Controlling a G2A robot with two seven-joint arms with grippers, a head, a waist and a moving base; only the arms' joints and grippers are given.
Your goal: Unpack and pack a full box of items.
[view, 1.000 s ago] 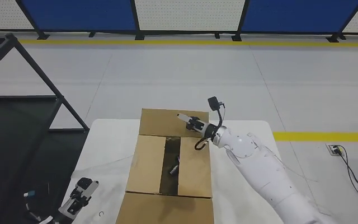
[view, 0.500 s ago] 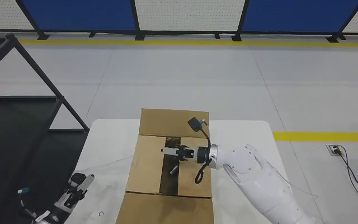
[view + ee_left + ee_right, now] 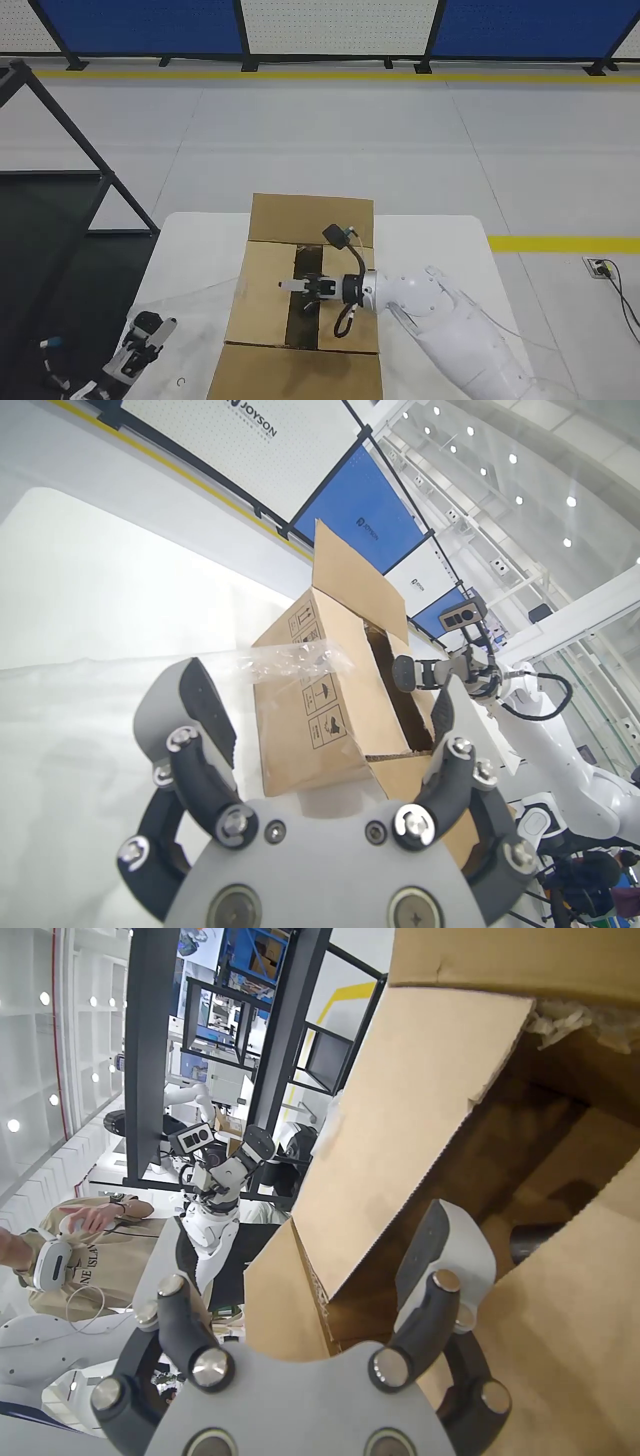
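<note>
A brown cardboard box (image 3: 300, 290) stands in the middle of the white table (image 3: 440, 240), its two long flaps nearly closed with a dark gap between them. My right gripper (image 3: 297, 287) lies over that gap, open. In the right wrist view the right gripper (image 3: 310, 1268) straddles a flap's edge (image 3: 285, 1298), with one finger (image 3: 445, 1243) inside the gap. A dark item (image 3: 530, 1238) and crumpled paper (image 3: 565, 1023) lie inside the box. My left gripper (image 3: 142, 345) rests open at the table's near left corner, empty, facing the box (image 3: 320, 700).
Clear plastic film (image 3: 295, 660) hangs on the box's left side and spreads over the table (image 3: 200, 295). A black metal frame (image 3: 60, 150) stands left of the table. The far flap (image 3: 310, 218) stands up at the back.
My right gripper swung from the far flap down to the centre gap and leftwards toward the left flap. The left gripper shifted only slightly.
</note>
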